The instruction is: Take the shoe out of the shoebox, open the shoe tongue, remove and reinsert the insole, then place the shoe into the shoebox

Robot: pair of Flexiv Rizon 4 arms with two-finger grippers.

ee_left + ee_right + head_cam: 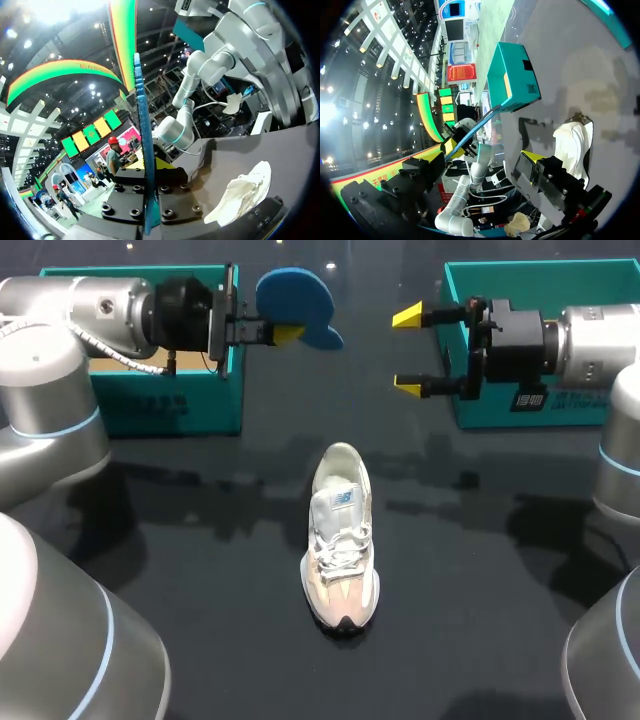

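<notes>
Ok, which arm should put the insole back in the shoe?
Left. The left gripper is shut on the insole, up in the air beyond the shoe. The right gripper is open and empty, probably better for steadying the shoe.

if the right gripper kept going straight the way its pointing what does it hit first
Probably the blue insole held by the left gripper: the open right gripper points straight at it, and the right wrist view shows it edge-on ahead. Depth is unclear, so it might slip past.
</notes>
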